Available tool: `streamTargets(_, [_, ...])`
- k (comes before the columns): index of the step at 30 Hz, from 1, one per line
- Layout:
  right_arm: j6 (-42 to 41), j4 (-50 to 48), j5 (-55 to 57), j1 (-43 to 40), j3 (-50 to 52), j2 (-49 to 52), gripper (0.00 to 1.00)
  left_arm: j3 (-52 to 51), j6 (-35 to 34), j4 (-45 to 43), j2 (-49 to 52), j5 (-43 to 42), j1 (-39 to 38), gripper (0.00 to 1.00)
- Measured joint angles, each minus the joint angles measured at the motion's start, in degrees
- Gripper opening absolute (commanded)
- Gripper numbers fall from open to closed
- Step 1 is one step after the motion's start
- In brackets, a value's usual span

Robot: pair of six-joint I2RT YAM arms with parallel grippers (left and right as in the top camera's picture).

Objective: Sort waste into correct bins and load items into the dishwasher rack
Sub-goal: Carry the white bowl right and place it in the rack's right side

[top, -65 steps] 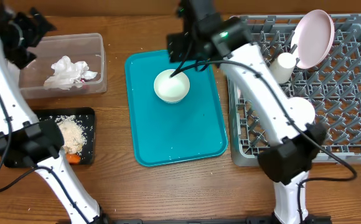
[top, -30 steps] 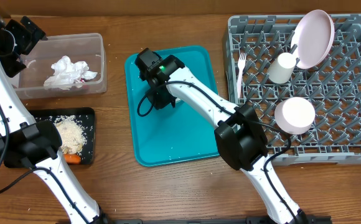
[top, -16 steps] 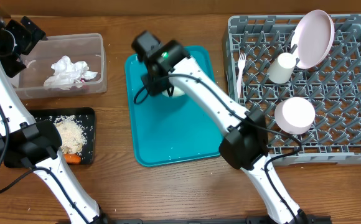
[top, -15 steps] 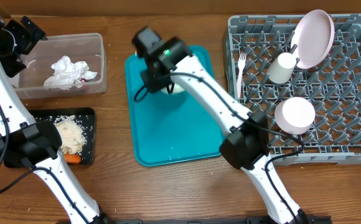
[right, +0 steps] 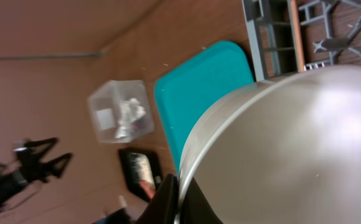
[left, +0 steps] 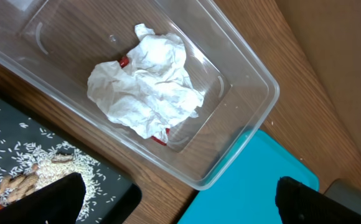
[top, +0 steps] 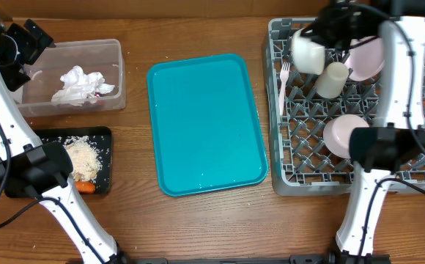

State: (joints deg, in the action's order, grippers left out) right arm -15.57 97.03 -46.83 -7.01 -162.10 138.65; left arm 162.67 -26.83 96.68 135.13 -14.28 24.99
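My left gripper [left: 177,196] hangs with fingers spread wide and empty over the clear tub [top: 116,70] of napkins [top: 80,84], left of the teal tray [top: 205,125]. Right of that tray, my right gripper [right: 179,199] pinches a white bowl [top: 308,53] by its rim above the rack [top: 418,169].

Teal serving tray [top: 205,125] lying flat, mid tabletop [top: 198,227]; brown wood-grain tabletop; tray corners rounded, rim raised.

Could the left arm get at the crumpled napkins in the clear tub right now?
Probably yes: its open end effector hangs above the tub, napkins uncovered, nothing between.
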Motion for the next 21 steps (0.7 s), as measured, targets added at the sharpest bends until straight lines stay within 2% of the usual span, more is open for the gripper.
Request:
streamTargets(3, [0.8,0.1,-4.7,-2.4,0.0,-0.1,0.04,0.0,0.0,0.0,0.0,0.2,0.0,1.0])
streamTargets(8, [0.6,0.1,-6.2,-5.9,0.0,-2.9,0.04,0.0,0.0,0.0,0.0,0.4,0.0,1.0])
streamTargets(11, [-0.2,0.1,-5.5,-11.3,0.0,-7.1,0.04,0.0,0.0,0.0,0.0,0.5,0.0,1.0])
streamTargets(14, [-0.7,0.0,-7.4,-22.0,0.0,-12.0,0.04,0.0,0.0,0.0,0.0,1.6,0.0,1.0])
streamTargets(16, [-0.7,0.0,-8.0,-25.6,0.0,-13.8,0.04,0.0,0.0,0.0,0.0,2.6,0.0,1.0])
streamTargets(21, [-0.3,0.1,-9.3,-27.4,0.1,-16.6,0.04,0.0,0.0,-1.2,0.0,3.2,0.0,1.0])
